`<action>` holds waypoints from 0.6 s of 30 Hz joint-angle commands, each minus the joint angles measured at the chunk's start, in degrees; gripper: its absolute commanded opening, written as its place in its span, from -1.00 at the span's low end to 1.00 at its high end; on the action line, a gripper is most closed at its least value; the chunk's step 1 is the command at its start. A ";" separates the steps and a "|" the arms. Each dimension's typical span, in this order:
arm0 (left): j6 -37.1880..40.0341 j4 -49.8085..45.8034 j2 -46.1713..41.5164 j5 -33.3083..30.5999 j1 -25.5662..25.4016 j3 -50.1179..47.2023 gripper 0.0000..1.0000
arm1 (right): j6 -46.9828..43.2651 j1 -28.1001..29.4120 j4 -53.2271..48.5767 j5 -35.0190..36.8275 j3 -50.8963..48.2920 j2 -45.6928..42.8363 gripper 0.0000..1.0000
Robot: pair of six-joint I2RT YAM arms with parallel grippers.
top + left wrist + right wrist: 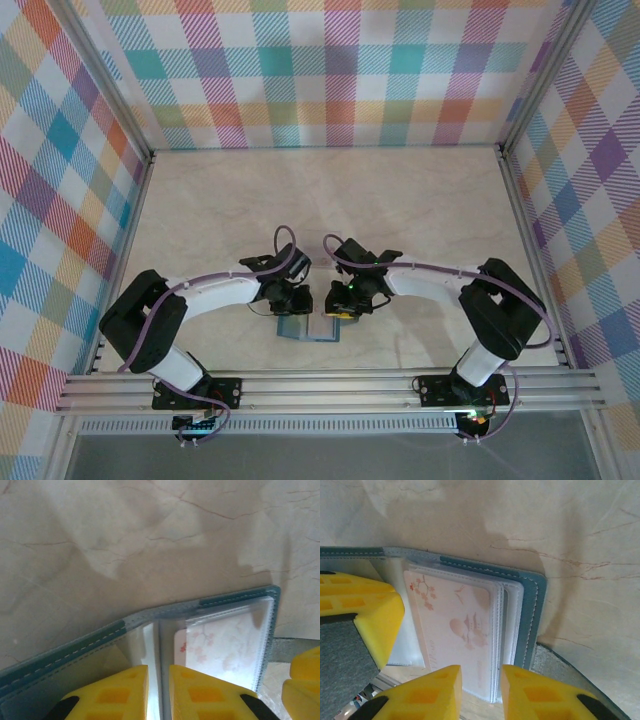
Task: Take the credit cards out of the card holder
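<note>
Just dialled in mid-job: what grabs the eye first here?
The card holder lies open at the near middle of the table, with a pale blossom-printed card showing through its clear sleeves. Both yellow-fingered grippers crowd it: the left gripper stands part open by the spine, and the right gripper straddles the card's edge.

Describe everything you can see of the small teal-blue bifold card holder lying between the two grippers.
The teal-blue card holder lies open on the marbled beige table, near its front edge. Its leather-like cover has pale stitching along the border; inside is a stack of clear plastic sleeves, the top one holding a pale card with a pink blossom print. The left gripper stands part open by the spine; the right gripper straddles the sleeve stack's edge, grip unclear.
</note>
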 commanded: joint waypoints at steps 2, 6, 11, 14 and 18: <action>-1.29 4.12 -0.77 3.98 0.83 -2.46 -0.63 | 1.71 0.42 1.53 -1.52 -0.47 1.78 -0.44; -2.82 6.57 -1.12 5.22 1.17 -5.36 -0.64 | 1.44 0.47 -0.23 0.49 -0.04 2.65 -0.45; -4.14 10.61 -2.12 6.02 1.22 -7.81 -0.64 | 1.00 0.53 0.10 -0.14 0.48 4.27 -0.49; -4.11 10.52 -3.04 5.90 1.40 -8.09 -0.64 | 0.82 0.55 0.37 -0.28 0.58 5.19 -0.52; -4.03 10.88 -5.20 7.22 1.39 -7.82 -0.61 | 0.69 0.56 0.48 -0.30 0.58 5.76 -0.59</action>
